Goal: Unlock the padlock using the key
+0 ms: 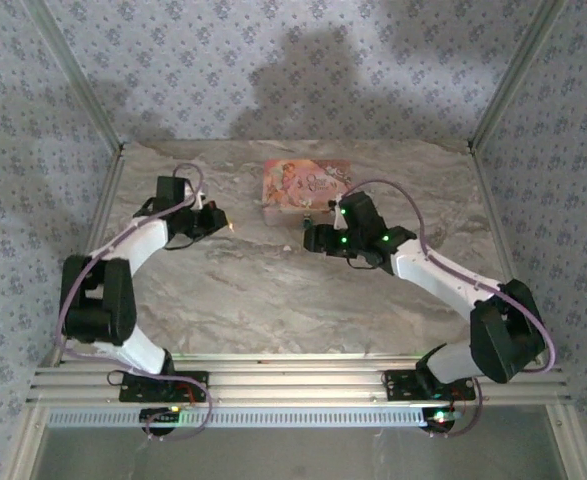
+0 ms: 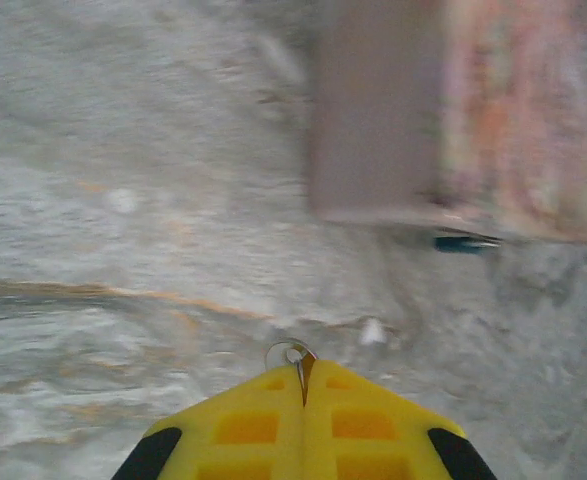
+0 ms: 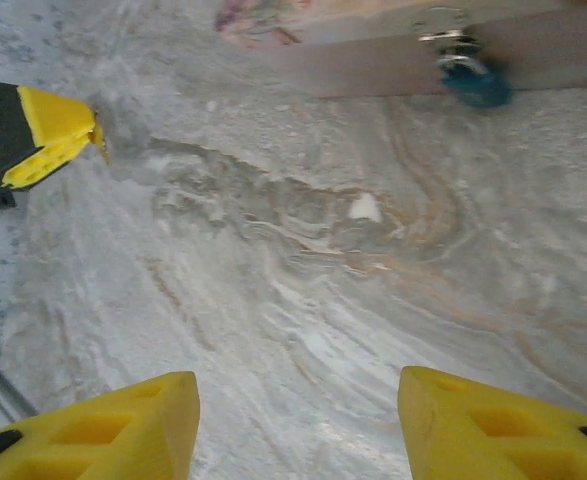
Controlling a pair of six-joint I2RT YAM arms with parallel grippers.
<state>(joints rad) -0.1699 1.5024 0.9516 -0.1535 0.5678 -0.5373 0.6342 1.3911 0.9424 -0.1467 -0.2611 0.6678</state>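
At 12 o'clock from the table's middle in the top view, you have the pink box [image 1: 306, 185], near the far edge. Its top carries a printed picture and some curly lettering, too small for you to read. The padlock [image 3: 470, 80] hangs at a metal hasp [image 3: 443, 25] on the box's near wall, a dark blue lump low against the marble. Your left gripper [image 1: 223, 222] sits at 10 o'clock, well apart from the box, its fingers pinched together on the key [image 2: 301, 366], whose ring pokes out past the tips. Your right gripper [image 3: 298, 385] is at 1 o'clock, just before the box, its jaws spread wide with nothing between them. The bare table [image 1: 273, 300] runs open from 3 through 9 o'clock, back toward the bases.
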